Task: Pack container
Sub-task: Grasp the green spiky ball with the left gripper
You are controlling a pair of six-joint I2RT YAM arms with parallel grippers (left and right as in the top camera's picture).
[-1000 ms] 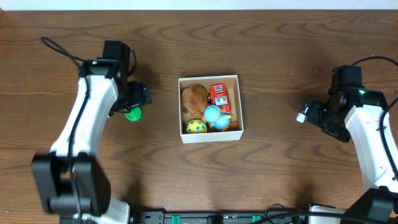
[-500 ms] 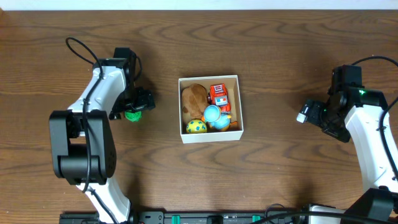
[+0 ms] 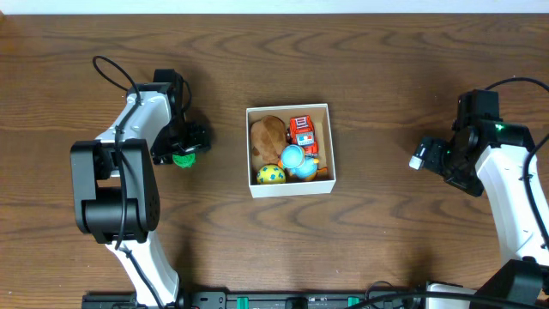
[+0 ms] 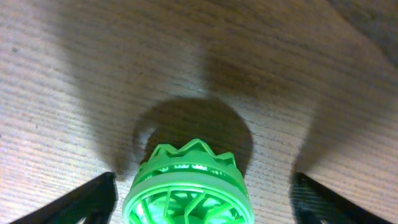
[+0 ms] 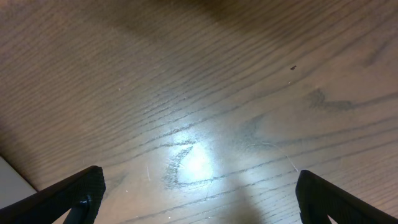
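Note:
The container (image 3: 289, 190), a small white-walled box with a tan interior, sits at the table's middle. It holds a brown plush toy (image 3: 268, 133), a red toy (image 3: 302, 130), a blue ball (image 3: 294, 158) and a yellow-green ball (image 3: 271, 174). A green ribbed toy (image 3: 183, 159) stands on the table left of the box. My left gripper (image 3: 184, 151) is open over it. In the left wrist view the green toy (image 4: 189, 180) sits between the spread fingers (image 4: 202, 199), with a gap on each side. My right gripper (image 3: 429, 156) is open and empty over bare wood (image 5: 199, 193).
The brown wooden table (image 3: 386, 69) runs under everything. Black cables (image 3: 515, 81) trail from the left arm (image 3: 107, 69) and the right arm. A black bar with green parts lies along the front edge (image 3: 292, 300).
The left arm has folded in and its elbow swung towards the back, while its gripper stayed at the green toy. The right arm and the box have not moved.

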